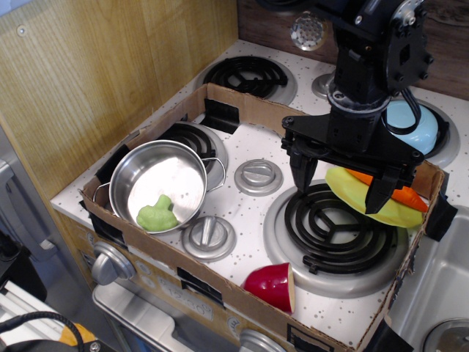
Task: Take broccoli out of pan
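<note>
The broccoli is a small lumpy pale-green toy lying inside the pan, against its front wall. The pan is a shiny steel pot with wire loop handles, tilted over the left front burner. My gripper hangs open and empty above the right front burner, well to the right of the pan, with its two black fingers pointing down.
A low cardboard wall rings the toy stove top. A yellow-green plate with an orange carrot lies right of the gripper. A light blue bowl sits behind. A red cup lies at the front edge. Silver knobs stand mid-stove.
</note>
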